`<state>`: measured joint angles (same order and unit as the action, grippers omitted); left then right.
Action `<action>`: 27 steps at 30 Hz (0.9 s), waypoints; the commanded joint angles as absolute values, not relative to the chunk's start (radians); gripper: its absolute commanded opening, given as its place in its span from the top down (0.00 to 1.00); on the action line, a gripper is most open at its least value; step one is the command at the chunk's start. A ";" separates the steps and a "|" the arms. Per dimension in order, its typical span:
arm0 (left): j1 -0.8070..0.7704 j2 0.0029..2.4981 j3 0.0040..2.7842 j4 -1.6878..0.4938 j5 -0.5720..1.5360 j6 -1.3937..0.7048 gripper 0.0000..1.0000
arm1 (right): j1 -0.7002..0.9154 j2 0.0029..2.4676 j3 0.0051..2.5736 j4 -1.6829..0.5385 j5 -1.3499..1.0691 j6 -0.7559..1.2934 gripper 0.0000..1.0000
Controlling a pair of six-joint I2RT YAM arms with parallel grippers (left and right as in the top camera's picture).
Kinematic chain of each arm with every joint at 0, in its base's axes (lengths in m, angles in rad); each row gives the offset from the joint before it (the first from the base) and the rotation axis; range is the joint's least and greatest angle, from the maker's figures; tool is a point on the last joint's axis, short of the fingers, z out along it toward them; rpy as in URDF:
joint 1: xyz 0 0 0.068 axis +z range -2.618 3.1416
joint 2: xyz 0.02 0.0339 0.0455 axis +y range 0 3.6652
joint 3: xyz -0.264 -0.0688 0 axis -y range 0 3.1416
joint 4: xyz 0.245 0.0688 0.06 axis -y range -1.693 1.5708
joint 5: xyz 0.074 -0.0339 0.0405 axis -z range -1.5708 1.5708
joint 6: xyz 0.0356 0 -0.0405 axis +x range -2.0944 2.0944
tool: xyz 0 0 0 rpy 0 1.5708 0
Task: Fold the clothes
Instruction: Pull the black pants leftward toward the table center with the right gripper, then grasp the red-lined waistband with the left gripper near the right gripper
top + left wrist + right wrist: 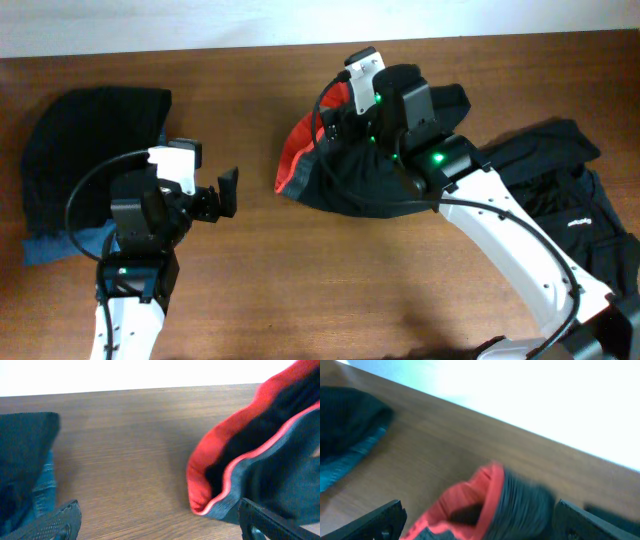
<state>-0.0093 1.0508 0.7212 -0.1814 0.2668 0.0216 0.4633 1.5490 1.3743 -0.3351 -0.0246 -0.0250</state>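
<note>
Taking the coral-red waistband as our landmark, we start well to its left, where a black pile lies with a strip of blue cloth showing under its near edge. Between that pile and the waistband sits the left end effector. Its fingers are spread apart and empty, and it faces straight at the waistband across a short gap of bare worktop.

The waistband is the left end of the bunched leggings, and it gapes toward the left arm. We judge the long axis to run rightward from it, under the right arm. The right end effector hangs well above the waistband, its fingers wide apart with the red edge below the gap, and we see no cloth pinched.

Well to the right of the waistband lies another black garment with small white lettering.

Both arms are near the waistband as seen from above, the right one over it and the left one level with its open mouth.
</note>
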 commanded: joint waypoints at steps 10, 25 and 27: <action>-0.022 1.169 0.743 -0.171 0.405 0.015 0.01 | 0.463 1.537 1.389 -0.347 -0.075 -0.160 0.01; -0.220 1.399 0.743 -0.090 0.405 0.010 0.01 | 0.463 1.526 1.389 -0.690 0.168 0.070 0.01; -0.220 1.451 0.743 -0.084 0.404 -0.012 0.01 | 0.462 1.526 1.389 -0.720 0.178 0.069 0.01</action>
